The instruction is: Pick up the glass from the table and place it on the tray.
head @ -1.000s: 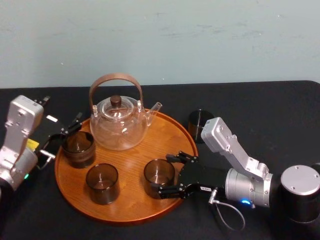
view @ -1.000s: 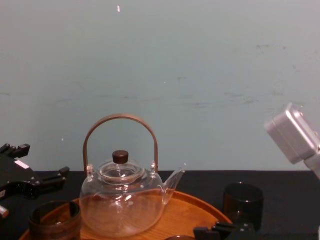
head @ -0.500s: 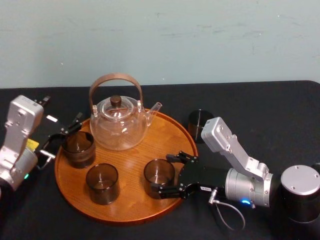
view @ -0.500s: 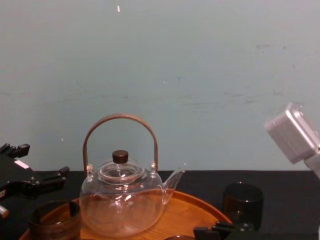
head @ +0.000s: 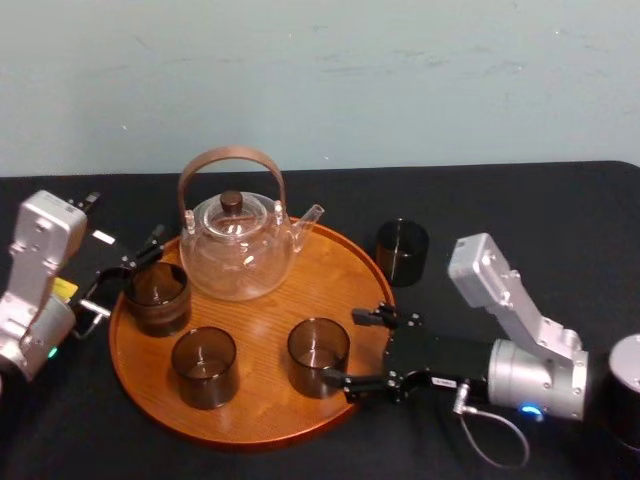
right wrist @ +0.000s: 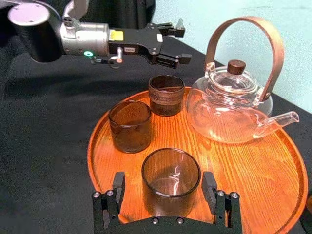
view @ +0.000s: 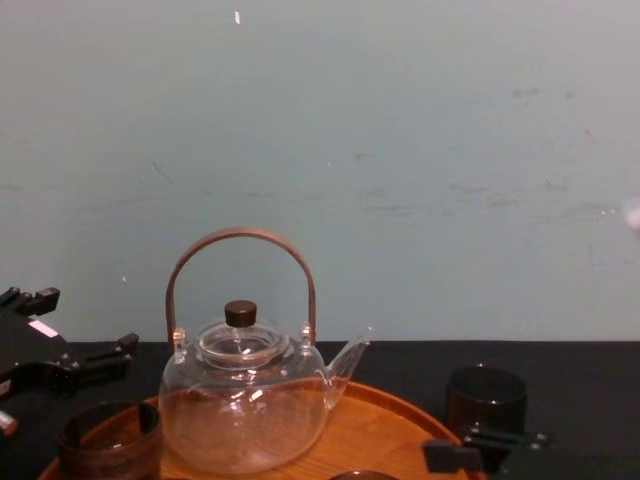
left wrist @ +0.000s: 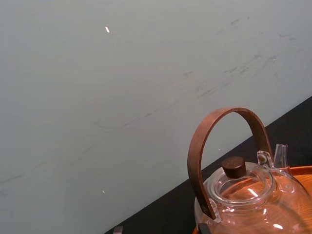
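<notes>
Orange-brown wood marks the tray (head: 300, 300), which sits in the lower middle of the head view on the black table (head: 520, 210). The glass (head: 318, 354) stands upright on the tray, close to its lower-right rim. The right gripper (head: 343, 347) reaches in from the lower right of that frame, level with the glass. Its fingers (right wrist: 118, 185) are spread apart, one on each side. In the right wrist view both stand clear of the glass wall, gripping nothing.

A clear glass teapot (head: 237, 245) with a bent wooden handle occupies the upper part of the tray. A ribbed brown cup (head: 157, 297) stands at the tray's left side. A second tumbler (head: 204, 366) stands at its lower left. A dark glass (head: 402, 250) stands upright on the table, just off the tray's upper-right rim.

The left gripper (right wrist: 184, 45) hangs at the tray's left edge near the ribbed brown cup, with its fingers apart and empty.
</notes>
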### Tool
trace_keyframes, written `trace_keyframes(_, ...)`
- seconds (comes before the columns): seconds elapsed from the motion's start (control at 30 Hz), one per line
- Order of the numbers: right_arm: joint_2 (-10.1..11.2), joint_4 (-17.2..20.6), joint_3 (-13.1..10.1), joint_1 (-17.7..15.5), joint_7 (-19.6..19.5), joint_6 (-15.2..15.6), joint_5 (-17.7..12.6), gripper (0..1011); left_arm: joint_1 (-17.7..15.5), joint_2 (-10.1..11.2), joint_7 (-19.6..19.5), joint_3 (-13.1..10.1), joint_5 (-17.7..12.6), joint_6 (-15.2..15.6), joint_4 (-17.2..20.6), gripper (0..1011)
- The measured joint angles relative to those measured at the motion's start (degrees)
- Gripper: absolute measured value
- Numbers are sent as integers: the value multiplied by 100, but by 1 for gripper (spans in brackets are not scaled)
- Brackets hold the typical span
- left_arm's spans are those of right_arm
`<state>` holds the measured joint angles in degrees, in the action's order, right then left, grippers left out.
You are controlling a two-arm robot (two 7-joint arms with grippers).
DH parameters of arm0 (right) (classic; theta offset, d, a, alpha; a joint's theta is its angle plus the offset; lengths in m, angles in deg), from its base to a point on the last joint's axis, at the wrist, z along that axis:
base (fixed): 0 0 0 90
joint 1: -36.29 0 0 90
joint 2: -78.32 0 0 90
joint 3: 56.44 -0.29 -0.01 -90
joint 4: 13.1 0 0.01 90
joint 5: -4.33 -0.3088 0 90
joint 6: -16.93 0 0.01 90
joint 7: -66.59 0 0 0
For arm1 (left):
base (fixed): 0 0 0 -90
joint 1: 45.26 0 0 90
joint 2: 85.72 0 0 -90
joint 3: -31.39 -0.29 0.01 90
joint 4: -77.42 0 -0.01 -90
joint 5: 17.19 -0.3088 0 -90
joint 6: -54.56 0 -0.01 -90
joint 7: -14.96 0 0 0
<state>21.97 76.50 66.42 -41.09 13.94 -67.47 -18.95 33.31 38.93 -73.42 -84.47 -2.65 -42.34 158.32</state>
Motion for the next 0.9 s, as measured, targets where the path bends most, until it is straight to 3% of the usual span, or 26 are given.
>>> trace_keyframes(0.33,465,400,-286,-377,28,-200,-291,1002,0,0,0,0,0,0,0,1002)
trace_keyframes(0.47,703,610,-566,-663,-147,-287,-464,1002,-1,0,0,0,0,0,0,1002)
trace_keyframes(0.7,782,729,-919,-948,-536,-283,-601,1002,0,0,0,0,0,0,0,1001)
trace_keyframes(0.9,626,743,-1222,-1098,-1046,-121,-636,1002,-1,0,0,0,0,0,0,1001)
